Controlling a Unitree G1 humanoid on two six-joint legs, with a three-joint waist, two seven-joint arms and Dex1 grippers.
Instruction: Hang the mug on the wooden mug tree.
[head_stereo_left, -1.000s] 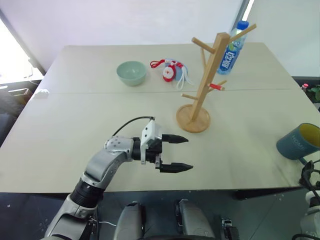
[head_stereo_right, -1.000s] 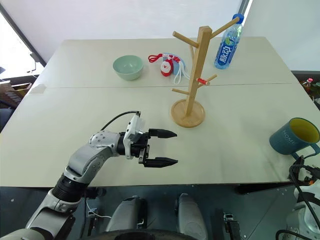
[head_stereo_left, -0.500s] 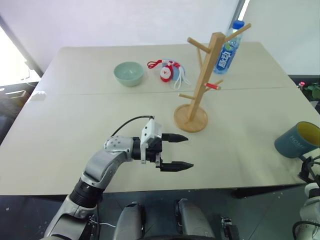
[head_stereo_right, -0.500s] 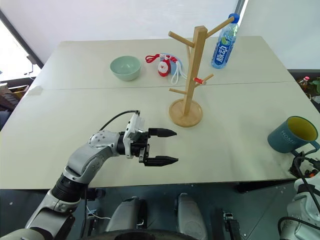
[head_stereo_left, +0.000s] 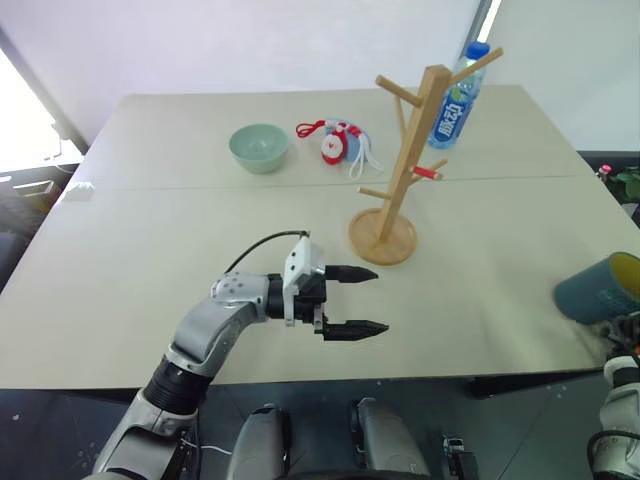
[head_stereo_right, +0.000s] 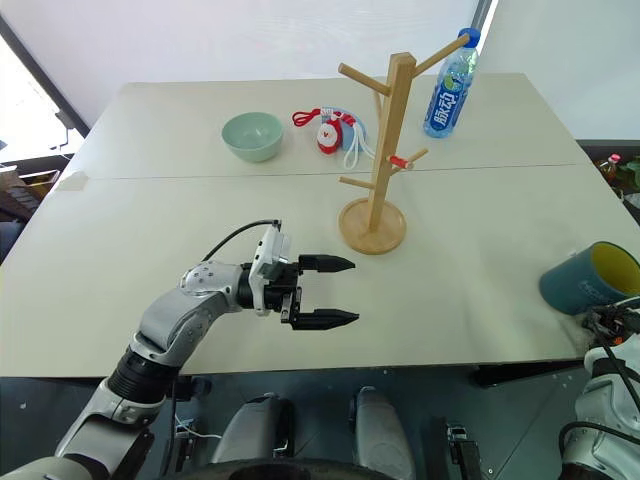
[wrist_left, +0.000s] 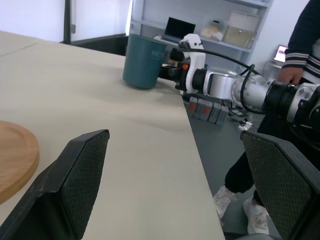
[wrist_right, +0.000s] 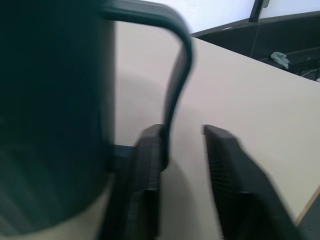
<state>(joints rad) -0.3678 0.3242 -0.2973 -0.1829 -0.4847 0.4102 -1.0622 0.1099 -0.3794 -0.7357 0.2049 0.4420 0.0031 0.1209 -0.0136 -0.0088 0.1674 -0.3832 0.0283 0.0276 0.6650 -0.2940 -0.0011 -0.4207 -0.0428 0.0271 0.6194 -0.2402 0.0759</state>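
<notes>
The slate-blue mug (head_stereo_right: 585, 282) with a yellow inside sits tilted at the table's right edge, also seen as the mug (wrist_left: 143, 61). My right gripper (wrist_right: 182, 129) reaches in level from beyond that edge. Its fingers are drawn in on the mug's handle (wrist_right: 176, 85), which lies against one finger. The wooden mug tree (head_stereo_left: 405, 165) stands upright on its round base past the table's middle, a small red piece on one peg. My left gripper (head_stereo_left: 380, 299) hovers open and empty over the near table, pointing right toward the mug.
A pale green bowl (head_stereo_left: 259, 147), a red-and-white trinket with cords (head_stereo_left: 338, 142) and a blue-labelled water bottle (head_stereo_left: 453, 95) stand at the back. A person (wrist_left: 300, 35) stands beyond the table's right edge, near shelves.
My right gripper has moved in on the mug's handle and closed. The mug now leans over more at the table's edge. The left arm has kept still.
</notes>
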